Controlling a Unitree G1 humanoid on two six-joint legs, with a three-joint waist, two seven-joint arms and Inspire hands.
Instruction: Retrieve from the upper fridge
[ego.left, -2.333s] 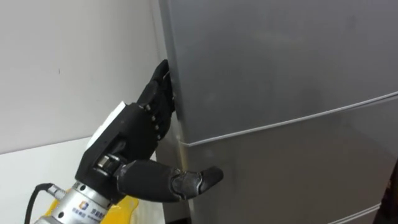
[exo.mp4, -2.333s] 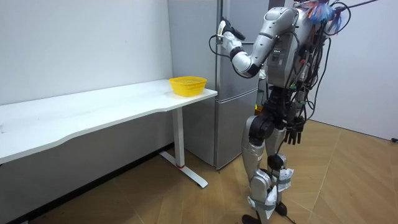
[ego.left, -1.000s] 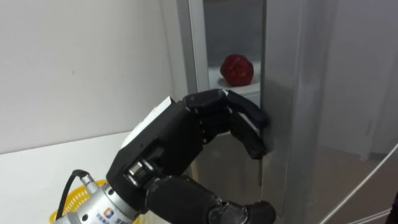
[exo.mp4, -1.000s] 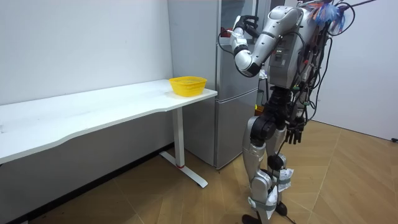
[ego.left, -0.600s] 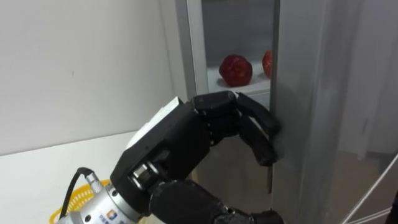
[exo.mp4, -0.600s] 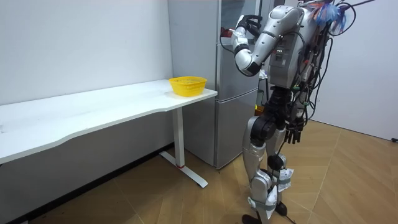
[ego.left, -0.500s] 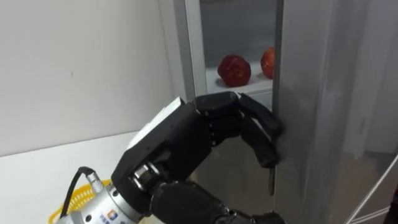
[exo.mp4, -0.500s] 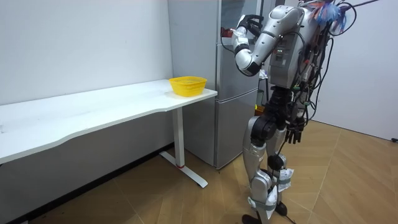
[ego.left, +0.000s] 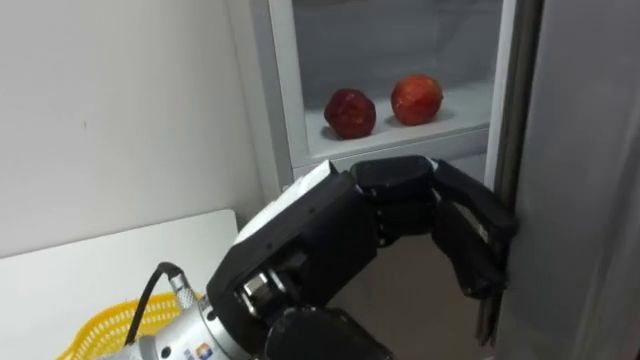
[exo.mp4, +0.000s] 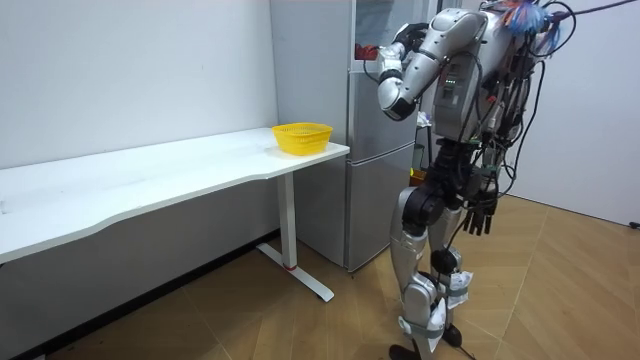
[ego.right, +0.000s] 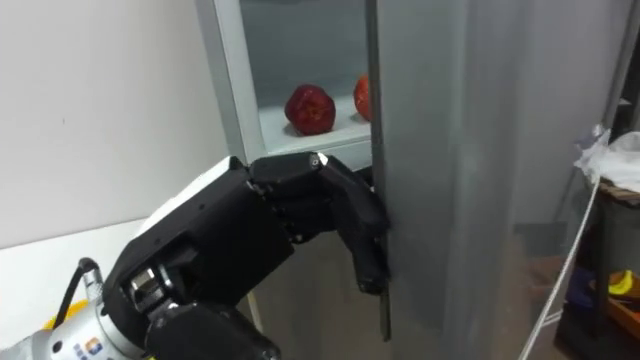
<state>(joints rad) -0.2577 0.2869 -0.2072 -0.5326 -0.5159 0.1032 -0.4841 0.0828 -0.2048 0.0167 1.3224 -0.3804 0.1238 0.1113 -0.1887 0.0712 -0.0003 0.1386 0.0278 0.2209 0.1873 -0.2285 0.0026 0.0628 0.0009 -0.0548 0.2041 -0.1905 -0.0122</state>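
Fruit on the upper fridge's white shelf (ego.left: 455, 118): a dark red apple (ego.left: 350, 112) at left and a brighter red apple (ego.left: 416, 99) just right of it, not touching. I see my left hand (ego.left: 400, 215) hooked against the open door (ego.left: 585, 150) edge, nearer than the shelf. My right hand (exo.mp4: 479, 214) hangs at the side; it is open.

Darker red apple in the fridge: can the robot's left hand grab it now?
Probably not yet: the left hand is hooked against the fridge door's edge. The way to the darker red apple looks free once it moves off the door.
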